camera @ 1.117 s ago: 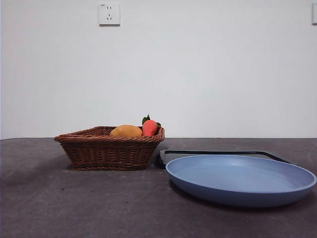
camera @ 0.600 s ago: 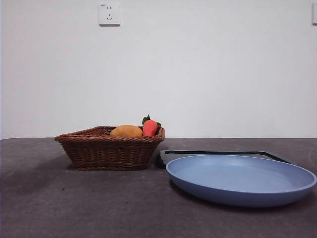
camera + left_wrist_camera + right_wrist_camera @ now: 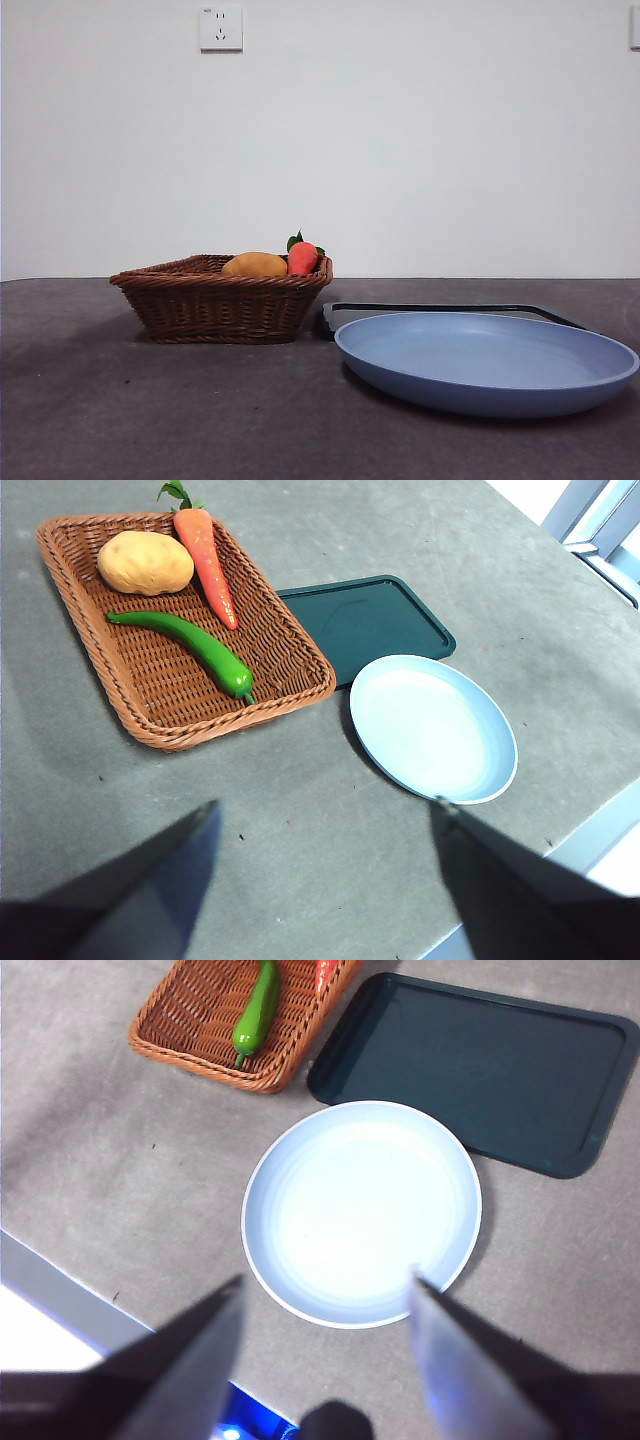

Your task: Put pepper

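The pepper (image 3: 190,646) is long, glossy and green. It lies inside the brown wicker basket (image 3: 110,695), beside the carrot (image 3: 205,552) and the yellow-orange oval piece (image 3: 145,562). It also shows in the right wrist view (image 3: 256,1008). In the front view the basket (image 3: 220,308) hides it. The blue plate (image 3: 485,360) stands empty next to the basket, and shows in the left wrist view (image 3: 432,727) and the right wrist view (image 3: 362,1211). My left gripper (image 3: 325,815) is open, high above the table in front of the basket. My right gripper (image 3: 325,1285) is open, high above the plate.
A dark green tray (image 3: 480,1065) lies flat behind the plate, next to the basket; it also shows in the left wrist view (image 3: 365,620). The table's edge (image 3: 60,1295) runs close below the plate. A wall socket (image 3: 220,28) is on the back wall.
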Controlling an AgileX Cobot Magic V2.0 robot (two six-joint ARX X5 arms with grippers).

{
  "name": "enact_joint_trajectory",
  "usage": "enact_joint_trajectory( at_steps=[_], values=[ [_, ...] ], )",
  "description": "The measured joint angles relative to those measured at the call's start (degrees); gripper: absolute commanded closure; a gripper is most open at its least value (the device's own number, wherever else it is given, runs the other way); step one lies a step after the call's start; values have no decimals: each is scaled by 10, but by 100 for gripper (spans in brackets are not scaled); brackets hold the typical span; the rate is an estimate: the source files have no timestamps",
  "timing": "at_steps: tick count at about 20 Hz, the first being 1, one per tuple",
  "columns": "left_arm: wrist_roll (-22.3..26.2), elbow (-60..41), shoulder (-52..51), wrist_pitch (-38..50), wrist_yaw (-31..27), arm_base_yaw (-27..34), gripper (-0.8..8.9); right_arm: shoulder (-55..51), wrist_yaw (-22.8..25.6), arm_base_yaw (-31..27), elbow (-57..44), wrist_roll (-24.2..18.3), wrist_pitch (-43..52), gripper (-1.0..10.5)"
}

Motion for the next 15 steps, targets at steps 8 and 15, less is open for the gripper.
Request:
enact_joint_trajectory(
  at_steps=[8, 15],
  values=[
    [-7, 0, 0, 17, 2, 0, 415, 103, 2, 0, 0, 4, 23, 610],
    [-15, 0, 0, 30, 2, 0, 415, 306, 45, 0, 0, 4, 92, 611]
  ],
)
